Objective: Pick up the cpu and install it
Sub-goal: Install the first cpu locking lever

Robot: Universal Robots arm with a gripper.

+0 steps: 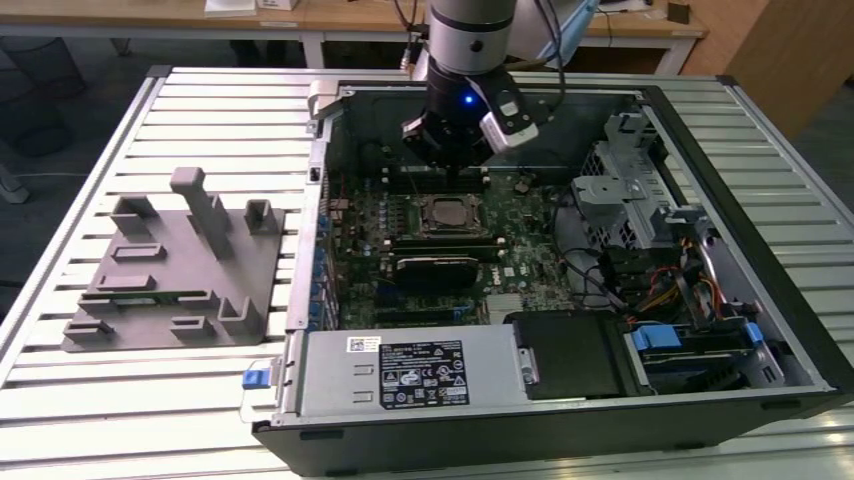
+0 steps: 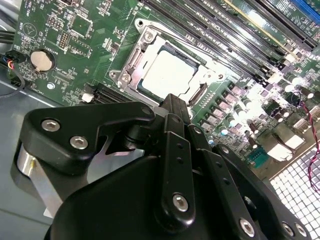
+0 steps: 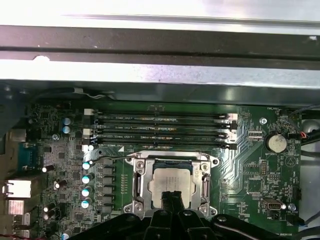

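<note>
Since the cpu (image 3: pixel 171 182), a small flat square chip with a silvery-white metal top, already lies inside the square metal-framed socket (image 3: pixel 172 186) on the green motherboard (image 1: pixel 441 240), you may judge the placing done; whether the frame is latched cannot be told. In the second wrist view the chip (image 2: pixel 169 75) sits flat and square to the frame, with no finger on it.

Your black gripper (image 3: pixel 171 197) hangs just above the socket, its fingertips drawn close together and holding nothing. In the exterior view the gripper (image 1: pixel 451 160) stands over the far part of the board.

Four long black memory slots (image 3: pixel 160 130) run beside the socket on its far side, and a round silver coin cell (image 3: pixel 275 142) sits off to one side of them.

Around it, the motherboard lies in an open black computer case (image 1: pixel 787 290) laid on its side. On the exterior view's left a grey plastic fixture (image 1: pixel 174 265) rests on the ribbed aluminium table (image 1: pixel 200 110). Wooden desks (image 1: pixel 347 15) stand at the far end of the room.
</note>
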